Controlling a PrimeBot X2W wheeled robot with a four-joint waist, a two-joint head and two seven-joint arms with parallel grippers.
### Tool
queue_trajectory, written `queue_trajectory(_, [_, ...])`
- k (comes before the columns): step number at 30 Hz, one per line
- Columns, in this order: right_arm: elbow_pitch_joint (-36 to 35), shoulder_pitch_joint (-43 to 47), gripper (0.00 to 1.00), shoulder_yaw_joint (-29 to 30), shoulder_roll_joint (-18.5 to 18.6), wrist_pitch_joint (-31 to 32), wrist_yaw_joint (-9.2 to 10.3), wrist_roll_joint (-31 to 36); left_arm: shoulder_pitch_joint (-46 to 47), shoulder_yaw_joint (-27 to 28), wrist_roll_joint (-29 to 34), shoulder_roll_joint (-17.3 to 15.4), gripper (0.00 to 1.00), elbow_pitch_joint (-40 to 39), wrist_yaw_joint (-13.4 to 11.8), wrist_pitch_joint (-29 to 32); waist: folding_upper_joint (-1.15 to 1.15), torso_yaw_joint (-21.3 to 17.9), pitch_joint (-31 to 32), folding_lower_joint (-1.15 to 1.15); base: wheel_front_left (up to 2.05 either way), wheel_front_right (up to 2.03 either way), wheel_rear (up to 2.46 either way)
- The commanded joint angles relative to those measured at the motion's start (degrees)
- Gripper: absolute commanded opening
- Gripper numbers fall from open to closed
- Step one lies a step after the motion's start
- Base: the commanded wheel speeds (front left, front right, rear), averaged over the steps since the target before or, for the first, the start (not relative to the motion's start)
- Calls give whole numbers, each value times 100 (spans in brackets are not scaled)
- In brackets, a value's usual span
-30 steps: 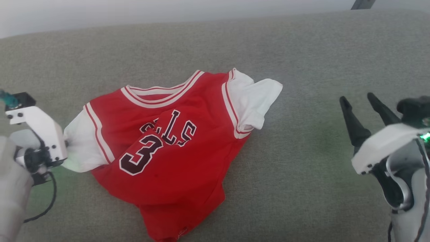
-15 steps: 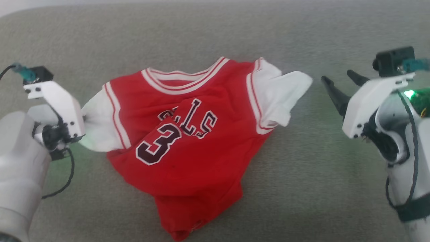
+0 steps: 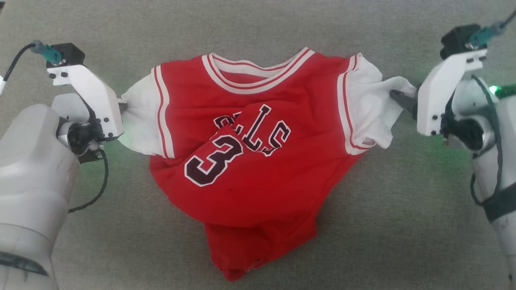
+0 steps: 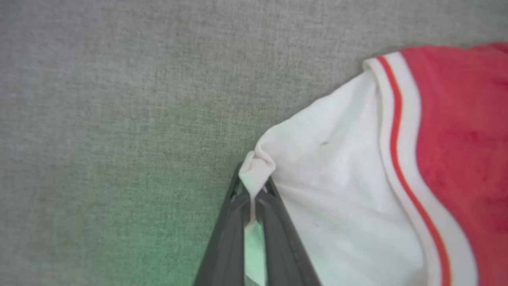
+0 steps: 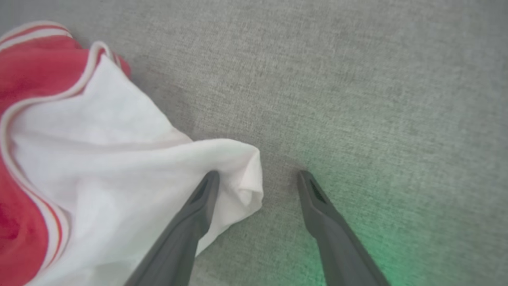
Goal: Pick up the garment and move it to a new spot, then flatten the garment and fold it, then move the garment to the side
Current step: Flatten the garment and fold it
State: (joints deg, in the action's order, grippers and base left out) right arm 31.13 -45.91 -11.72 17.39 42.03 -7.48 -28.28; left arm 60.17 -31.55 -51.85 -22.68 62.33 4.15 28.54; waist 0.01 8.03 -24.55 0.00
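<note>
The garment, a red jersey with white sleeves and a dark number 3, lies crumpled on the grey fabric surface. My left gripper is at its left sleeve. In the left wrist view, the left gripper is shut on a pinch of the white sleeve of the garment. My right gripper is at the other sleeve's tip. In the right wrist view, the right gripper stands open. One finger lies over the sleeve edge of the garment, and the other rests on bare fabric.
The grey woven surface stretches all around the jersey. A black cable loops beside my left wrist. Green light glows on the fabric under both wrists.
The head camera has tilted down, shifting the whole picture. My left gripper has shut on the left sleeve. My right gripper has come in from the right to the other sleeve's tip.
</note>
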Motion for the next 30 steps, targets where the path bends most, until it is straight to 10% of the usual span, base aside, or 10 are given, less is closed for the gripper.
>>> queue_trajectory(1, [302, 257, 100, -160, -134, 207, -2, -36, -128, -62, 69, 90, 0, 129, -7, -8, -1, 25, -27, 0, 0, 0, 0])
queue_trajectory(2, [424, 238, 98, -217, -143, 340, -2, -53, -118, -64, 65, 88, 0, 164, 2, -15, -1, 29, -32, 0, 0, 0, 0])
queue_trajectory(3, [494, 206, 0, -290, -133, 444, -2, -54, -103, -73, 65, 103, 0, 195, 14, -22, -1, 34, -33, 0, 0, 0, 0])
queue_trajectory(30, [17, -994, 0, 286, 30, -598, -2, -175, 1271, -256, 344, -349, 0, -69, 155, -210, -1, -612, 2137, 0, 0, 0, 0])
